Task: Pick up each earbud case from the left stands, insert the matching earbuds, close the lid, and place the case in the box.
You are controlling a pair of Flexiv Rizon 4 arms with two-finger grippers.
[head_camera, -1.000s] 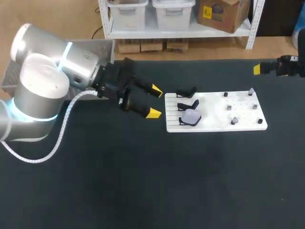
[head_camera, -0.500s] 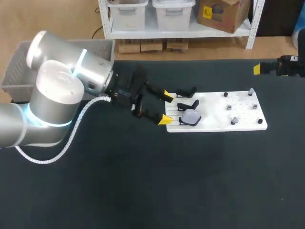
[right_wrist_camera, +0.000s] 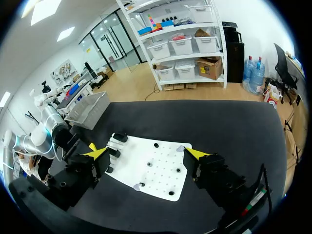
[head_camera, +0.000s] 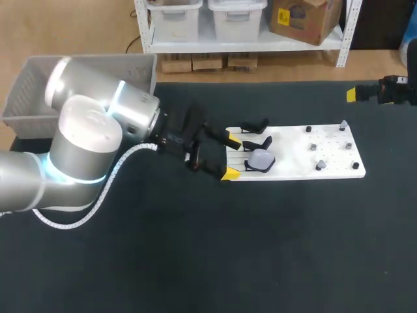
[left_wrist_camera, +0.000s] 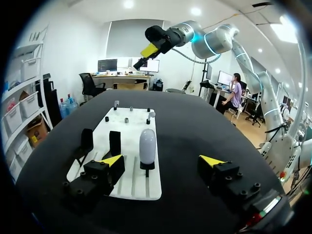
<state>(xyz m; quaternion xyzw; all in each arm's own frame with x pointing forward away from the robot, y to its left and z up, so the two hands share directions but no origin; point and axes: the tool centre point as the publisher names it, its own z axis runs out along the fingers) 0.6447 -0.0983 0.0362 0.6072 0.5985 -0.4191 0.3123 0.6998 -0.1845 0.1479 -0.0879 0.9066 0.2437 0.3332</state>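
A white earbud case (head_camera: pixel 262 160) sits upright on the nearest of three black stands at the left end of a white board (head_camera: pixel 296 171). The other two stands (head_camera: pixel 256 134) are empty. Small earbuds (head_camera: pixel 320 165) stand on pegs on the board's right half. My left gripper (head_camera: pixel 230 156) is open at the board's left edge, level with the case and not touching it. In the left wrist view the case (left_wrist_camera: pixel 147 145) stands just ahead of the open left gripper (left_wrist_camera: pixel 161 161). My right gripper (head_camera: pixel 355 94) hangs open high over the far right; in its own view (right_wrist_camera: pixel 146 153) it holds nothing.
A grey mesh basket (head_camera: pixel 31 98) stands at the table's far left corner, behind my left arm. The black tabletop (head_camera: pixel 260 248) stretches in front of the board.
My left arm has swung to the right, bringing its open gripper from short of the board to the board's left edge by the case. The right arm has not moved.
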